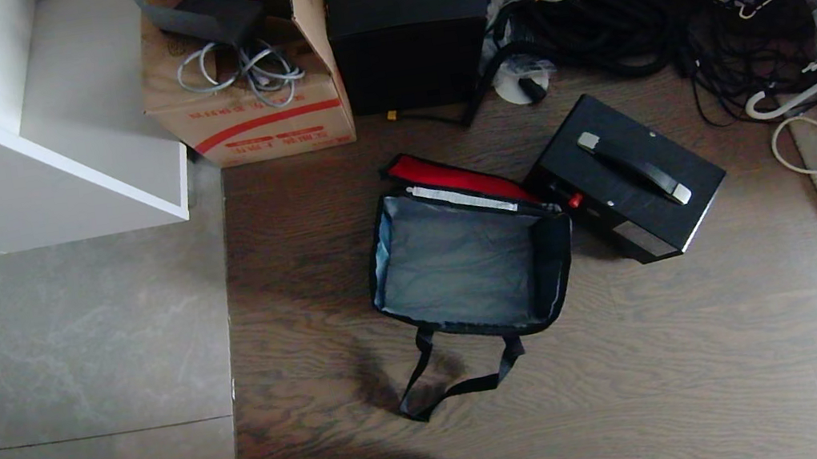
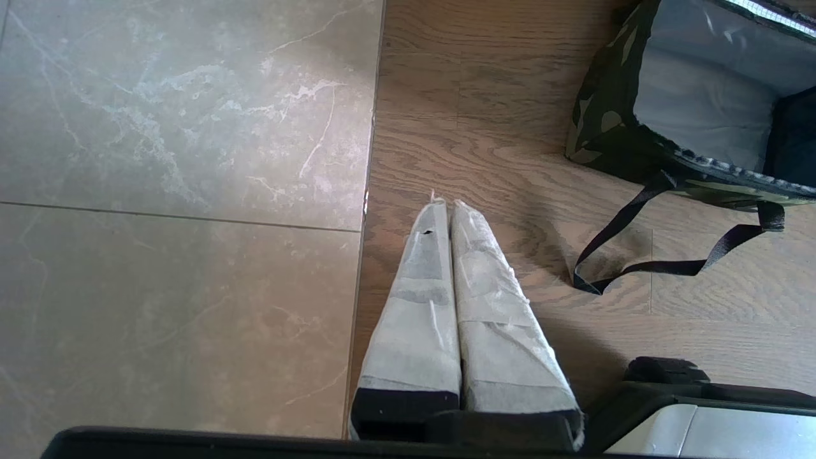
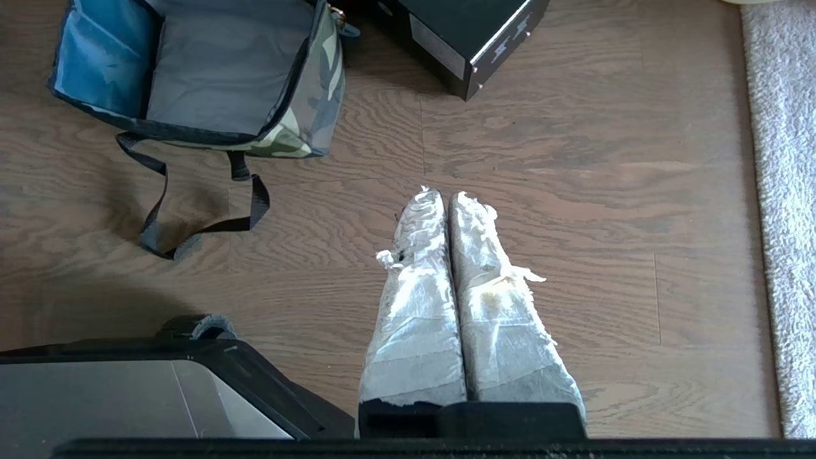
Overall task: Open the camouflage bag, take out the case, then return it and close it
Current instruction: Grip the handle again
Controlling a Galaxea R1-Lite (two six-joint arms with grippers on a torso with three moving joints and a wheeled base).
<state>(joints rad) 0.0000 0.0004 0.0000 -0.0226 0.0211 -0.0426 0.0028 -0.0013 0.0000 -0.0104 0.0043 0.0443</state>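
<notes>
Both claws hang parked, fingers pressed together and empty — left claw [image 2: 451, 205], right claw [image 3: 446, 194]. The camouflage bag [image 1: 462, 262] gapes open on the floor, the case [image 1: 631, 176] just beside it. Returning the case probably means lifting by its handle [image 1: 634, 167] — then lowering it level.
</notes>
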